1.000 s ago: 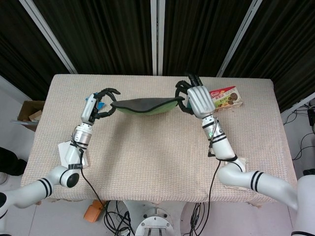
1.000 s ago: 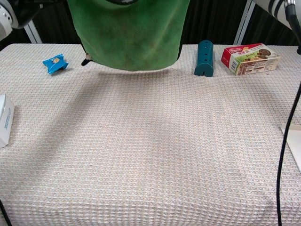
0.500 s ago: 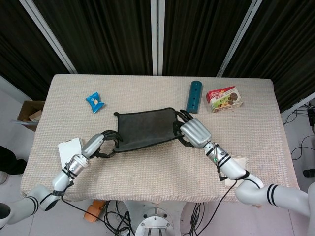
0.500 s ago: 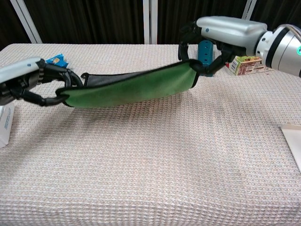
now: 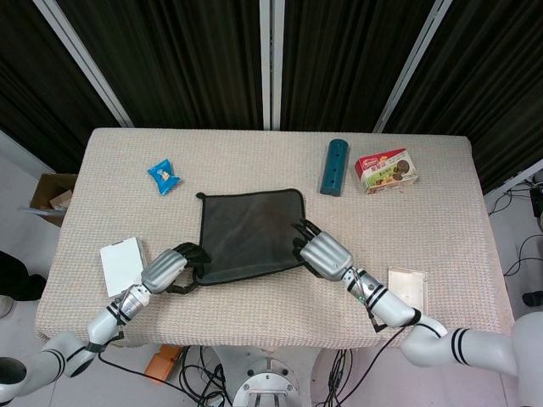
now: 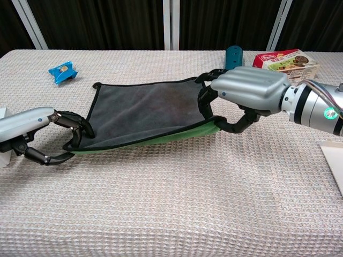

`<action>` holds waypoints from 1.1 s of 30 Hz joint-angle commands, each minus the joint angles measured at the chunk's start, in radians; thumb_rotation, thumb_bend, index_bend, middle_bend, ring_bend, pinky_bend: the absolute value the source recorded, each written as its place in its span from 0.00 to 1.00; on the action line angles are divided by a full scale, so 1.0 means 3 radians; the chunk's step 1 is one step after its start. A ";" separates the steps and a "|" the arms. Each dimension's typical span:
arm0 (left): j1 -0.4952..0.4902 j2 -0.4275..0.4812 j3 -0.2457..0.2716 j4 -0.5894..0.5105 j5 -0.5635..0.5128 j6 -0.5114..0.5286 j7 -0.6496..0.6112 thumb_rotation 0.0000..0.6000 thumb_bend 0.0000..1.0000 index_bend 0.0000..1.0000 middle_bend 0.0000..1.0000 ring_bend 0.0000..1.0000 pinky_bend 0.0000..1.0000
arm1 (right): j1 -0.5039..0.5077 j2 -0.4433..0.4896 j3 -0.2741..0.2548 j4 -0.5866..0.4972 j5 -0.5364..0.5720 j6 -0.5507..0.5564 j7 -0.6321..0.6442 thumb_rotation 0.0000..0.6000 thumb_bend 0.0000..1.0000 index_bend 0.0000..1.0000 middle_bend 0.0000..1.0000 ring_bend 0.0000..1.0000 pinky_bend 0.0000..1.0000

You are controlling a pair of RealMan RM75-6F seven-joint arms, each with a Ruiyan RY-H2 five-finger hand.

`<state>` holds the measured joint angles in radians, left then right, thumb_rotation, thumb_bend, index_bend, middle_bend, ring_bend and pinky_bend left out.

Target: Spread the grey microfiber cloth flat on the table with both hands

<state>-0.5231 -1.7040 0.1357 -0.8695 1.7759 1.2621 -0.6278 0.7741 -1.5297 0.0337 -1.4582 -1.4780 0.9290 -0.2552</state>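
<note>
Blue snack packet [image 5: 165, 176], teal block [image 5: 334, 167] beside biscuit box [image 5: 386, 170] (far edge); white cards [image 5: 121, 264], possibly boxes.

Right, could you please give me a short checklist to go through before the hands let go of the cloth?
1. Far edge of the grey cloth lies on the table: ok.
2. Near edge down flat: not ok; it is raised and the green underside shows in the chest view.
3. Left hand holds the near left corner: ok.
4. Right hand holds the near right corner: ok.
5. Cloth free of folds: ok in the head view, apart from the lifted near edge.
6. Blue packet and teal block lie apart from the cloth: ok.
</note>
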 commanded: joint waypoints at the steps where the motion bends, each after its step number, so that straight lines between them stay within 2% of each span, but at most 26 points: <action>1: -0.0002 0.0025 0.0052 -0.0065 -0.0011 -0.0090 0.0170 1.00 0.56 0.58 0.26 0.18 0.16 | -0.0036 -0.0033 -0.0053 -0.0001 0.0005 -0.0003 -0.0101 1.00 0.32 0.65 0.27 0.02 0.00; 5: 0.0000 0.0099 0.0067 -0.0213 -0.0038 -0.0149 0.0444 1.00 0.56 0.48 0.24 0.17 0.15 | -0.0081 -0.0020 -0.0111 -0.0104 0.0045 -0.0029 -0.0244 1.00 0.11 0.44 0.21 0.00 0.00; 7: 0.0012 0.0143 0.0081 -0.0297 -0.0044 -0.0153 0.0567 0.98 0.55 0.44 0.22 0.17 0.15 | -0.0105 0.0005 -0.0139 -0.0180 0.0058 -0.0029 -0.0333 1.00 0.03 0.34 0.19 0.00 0.00; 10: 0.0039 0.0207 0.0089 -0.0420 -0.0060 -0.0133 0.0713 0.87 0.53 0.40 0.21 0.17 0.15 | -0.0140 0.0047 -0.0160 -0.0304 0.0101 -0.0030 -0.0423 1.00 0.00 0.22 0.16 0.00 0.00; 15: 0.0084 0.0330 0.0081 -0.0657 -0.0116 -0.0111 0.0913 0.77 0.47 0.33 0.18 0.16 0.15 | -0.0192 0.0122 -0.0184 -0.0437 0.0146 -0.0011 -0.0529 1.00 0.00 0.18 0.14 0.00 0.00; 18: 0.0116 0.0443 0.0088 -0.0831 -0.0119 -0.0053 0.1003 0.67 0.41 0.28 0.17 0.16 0.15 | -0.0242 0.0205 -0.0163 -0.0527 0.0135 0.0087 -0.0515 1.00 0.00 0.16 0.13 0.00 0.00; 21: 0.0179 0.0590 0.0058 -0.1026 -0.0097 0.0161 0.1068 0.59 0.34 0.27 0.17 0.16 0.15 | -0.0338 0.0341 -0.0086 -0.0644 0.0108 0.0319 -0.0396 1.00 0.00 0.15 0.13 0.00 0.00; 23: 0.0259 0.0676 -0.0044 -0.1130 -0.0151 0.0390 0.1105 0.57 0.32 0.27 0.17 0.16 0.15 | -0.0424 0.0422 -0.0012 -0.0698 0.0123 0.0510 -0.0306 1.00 0.01 0.15 0.14 0.00 0.00; 24: 0.0320 0.0727 -0.0134 -0.1189 -0.0231 0.0531 0.1095 0.60 0.31 0.27 0.17 0.16 0.15 | -0.0485 0.0478 0.0039 -0.0727 0.0147 0.0635 -0.0253 1.00 0.02 0.15 0.15 0.00 0.00; 25: 0.0362 0.0778 -0.0204 -0.1230 -0.0315 0.0602 0.1087 0.67 0.31 0.27 0.17 0.16 0.15 | -0.0533 0.0518 0.0077 -0.0744 0.0172 0.0725 -0.0219 1.00 0.06 0.15 0.16 0.00 0.01; 26: 0.0416 0.0861 -0.0304 -0.1283 -0.0465 0.0651 0.1119 0.79 0.31 0.27 0.17 0.16 0.15 | -0.0597 0.0570 0.0128 -0.0760 0.0223 0.0837 -0.0185 1.00 0.08 0.15 0.18 0.00 0.03; 28: 0.0498 0.1059 -0.0448 -0.1396 -0.0762 0.0626 0.1272 0.97 0.30 0.27 0.17 0.16 0.15 | -0.0707 0.0674 0.0209 -0.0784 0.0322 0.1009 -0.0132 1.00 0.16 0.18 0.22 0.03 0.11; 31: 0.0607 0.1360 -0.0578 -0.1590 -0.1186 0.0497 0.1554 1.00 0.30 0.28 0.18 0.16 0.15 | -0.0863 0.0834 0.0278 -0.0830 0.0451 0.1185 -0.0006 1.00 0.18 0.23 0.24 0.07 0.17; 33: 0.0717 0.1565 -0.0628 -0.1728 -0.1464 0.0434 0.1678 1.00 0.30 0.28 0.19 0.16 0.15 | -0.0994 0.0997 0.0270 -0.0886 0.0494 0.1278 0.0137 1.00 0.18 0.24 0.24 0.07 0.17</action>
<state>-0.3690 -1.3440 0.0046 -1.3080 1.4703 1.4281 -0.2081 0.5214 -1.2804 0.1015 -1.7013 -1.3562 1.2781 -0.2601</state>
